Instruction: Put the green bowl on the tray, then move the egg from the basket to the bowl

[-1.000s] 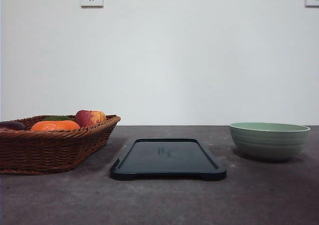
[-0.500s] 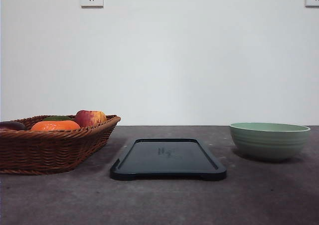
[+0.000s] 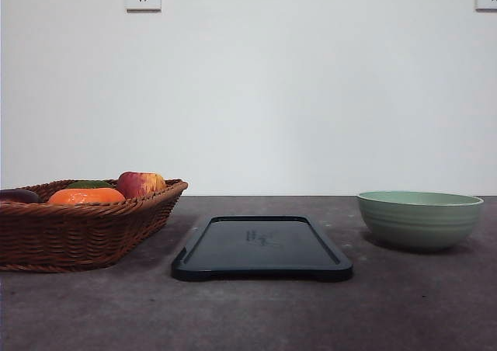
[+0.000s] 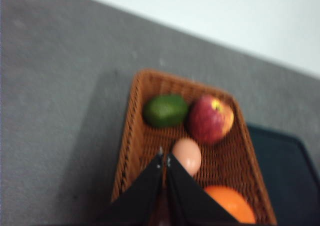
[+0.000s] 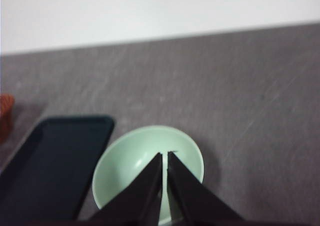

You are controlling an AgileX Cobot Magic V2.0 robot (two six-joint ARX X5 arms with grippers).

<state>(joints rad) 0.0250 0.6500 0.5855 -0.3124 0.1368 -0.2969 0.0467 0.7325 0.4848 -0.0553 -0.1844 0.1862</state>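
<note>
- A dark navy tray (image 3: pixel 262 248) lies flat in the middle of a grey table (image 3: pixel 256 312), its glossy surface bare.
- A brown woven basket (image 3: pixel 78 231) stands to the left of the tray, apart from it, with a strip of table between them.
- A pale green bowl (image 3: pixel 419 219) stands upright to the right of the tray, also apart from it and not on it.
- From the front, a bright orange fruit (image 3: pixel 85 196), a red-yellow apple (image 3: pixel 140 184), a green fruit (image 3: pixel 88 184) and a dark rounded thing (image 3: pixel 17 196) at the basket's far left rise above the basket rim.
- The left wrist view looks down into the basket (image 4: pixel 145 151): the egg (image 4: pixel 187 155), light brownish, lies on the woven floor, just beside the apple (image 4: pixel 210 119) and near the green fruit (image 4: pixel 165 110); the orange fruit (image 4: pixel 229 204) lies further along.
- The left gripper (image 4: pixel 164 159) is held up short of the basket with its dark fingertips pressed close together, clenched on nothing; the egg lies well beyond and below the tips.
- The right wrist view looks down on the green bowl (image 5: pixel 130 156), which holds nothing, with the tray (image 5: pixel 50 161) next to it.
- The right gripper (image 5: pixel 165 155) is held up short of the bowl, its fingertips nearly meeting, clenched and grasping nothing.
</note>
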